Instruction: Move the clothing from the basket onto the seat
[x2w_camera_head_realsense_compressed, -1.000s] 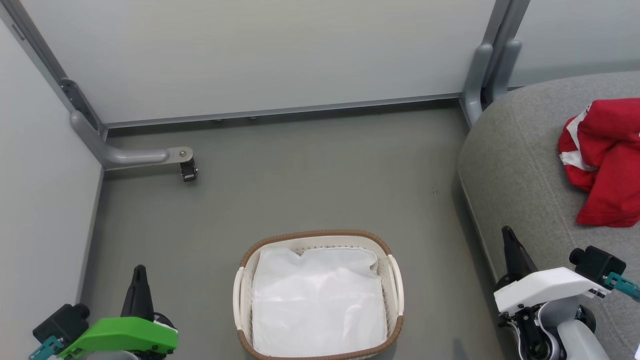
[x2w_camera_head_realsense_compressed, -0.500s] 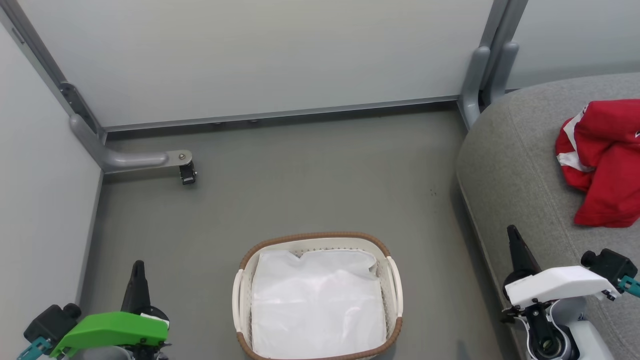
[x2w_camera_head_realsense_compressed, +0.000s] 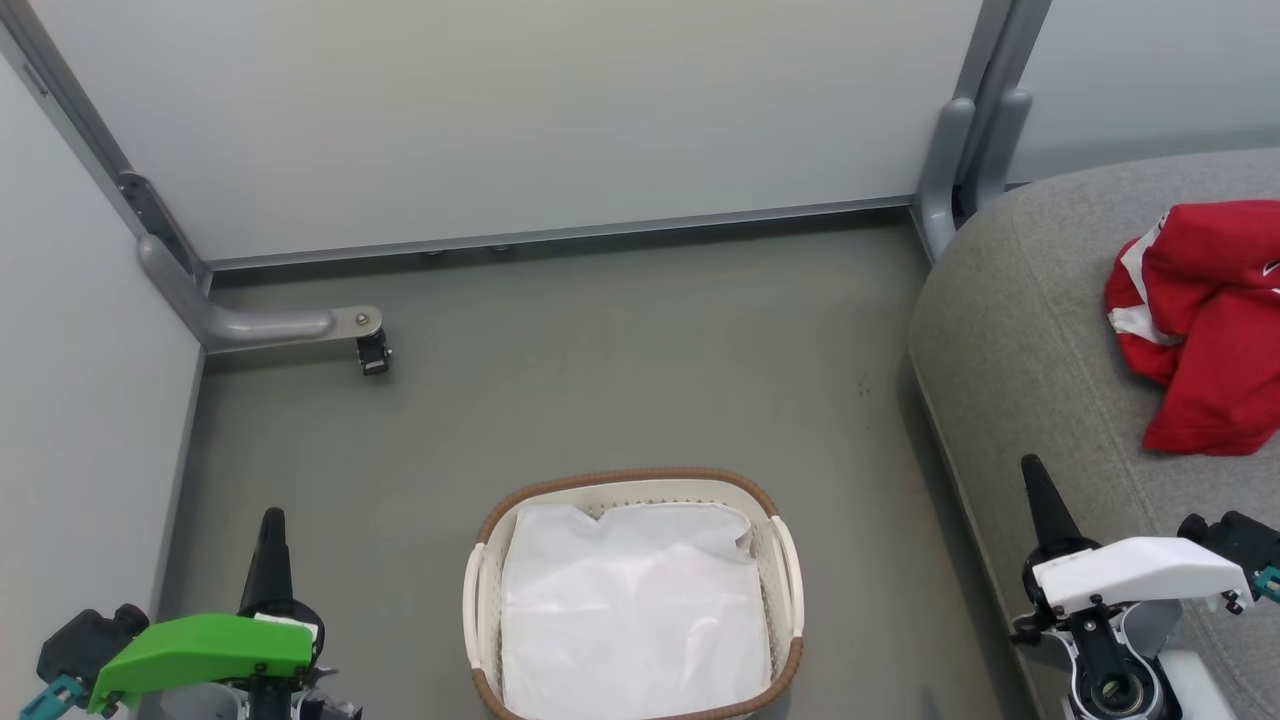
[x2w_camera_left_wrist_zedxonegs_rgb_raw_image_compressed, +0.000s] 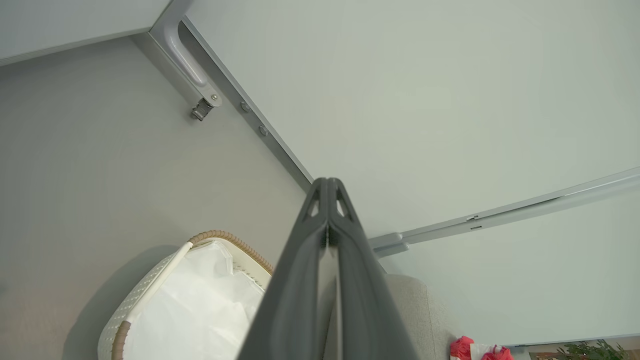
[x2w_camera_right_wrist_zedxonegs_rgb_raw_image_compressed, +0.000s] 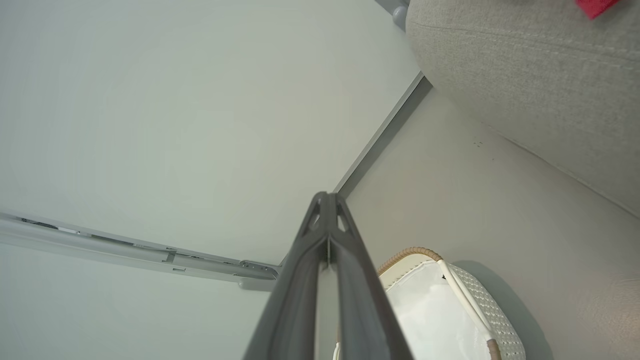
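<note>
Red clothing (x2w_camera_head_realsense_compressed: 1205, 325) with white trim lies bunched on the grey seat (x2w_camera_head_realsense_compressed: 1030, 330) at the right; a corner of it shows in the right wrist view (x2w_camera_right_wrist_zedxonegs_rgb_raw_image_compressed: 595, 6) and in the left wrist view (x2w_camera_left_wrist_zedxonegs_rgb_raw_image_compressed: 480, 350). The cream basket (x2w_camera_head_realsense_compressed: 770, 510) with its brown rim stands on the floor at bottom centre and holds just its white liner. My left gripper (x2w_camera_head_realsense_compressed: 272, 522) is shut, left of the basket, with nothing in it. My right gripper (x2w_camera_head_realsense_compressed: 1030, 468) is shut and empty, over the seat's front edge. Both wrist views show the fingers (x2w_camera_left_wrist_zedxonegs_rgb_raw_image_compressed: 327, 200) (x2w_camera_right_wrist_zedxonegs_rgb_raw_image_compressed: 327, 212) pressed together.
Pale wall panels close off the back and left. A grey bracket with a small black caster (x2w_camera_head_realsense_compressed: 372, 352) sticks out over the floor at the left. A grey post (x2w_camera_head_realsense_compressed: 960, 150) stands at the back beside the seat.
Both grippers have moved slightly in the head view and stay shut. The picture as a whole has shifted a little, so the camera has moved. Clothing and basket lie as before.
</note>
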